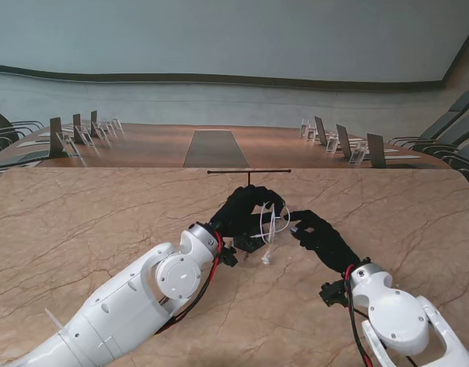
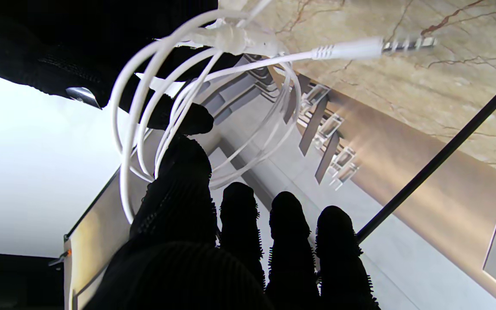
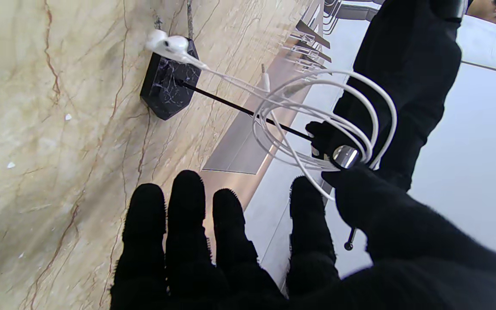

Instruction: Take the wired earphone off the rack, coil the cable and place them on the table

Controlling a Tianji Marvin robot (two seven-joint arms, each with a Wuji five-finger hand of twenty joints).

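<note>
White cable [image 1: 273,222] of the one wired earphone hangs in several loose loops between the two hands, above the desk [image 1: 82,222] and just in front of the rack [image 1: 249,200]. In the right wrist view the loops [image 3: 325,125] pass around the fingers of the left hand [image 1: 242,211], which is closed on the coil. The pair of earbuds [image 3: 168,44] hangs below the coil, in front of the rack's dark base [image 3: 168,84], and the plug [image 2: 407,43] dangles free over the marble. The right hand [image 1: 315,229] is just beside the coil with its thumb and forefinger drawn toward the strands; whether it truly pinches a strand I cannot tell.

The step in hand looks to be the coiling, with most of the cable already gathered. To do it well, the left hand should hold the loops steady while the right feeds the loose tail round in turns of like size, keeping the strands clear of the rack's thin rod [image 3: 239,110], which runs close behind the coil and could snag it. The earbuds want handling gently so the loops do not slip.

Counted: one earphone with two buds and one plug, one rack, two hands.
</note>
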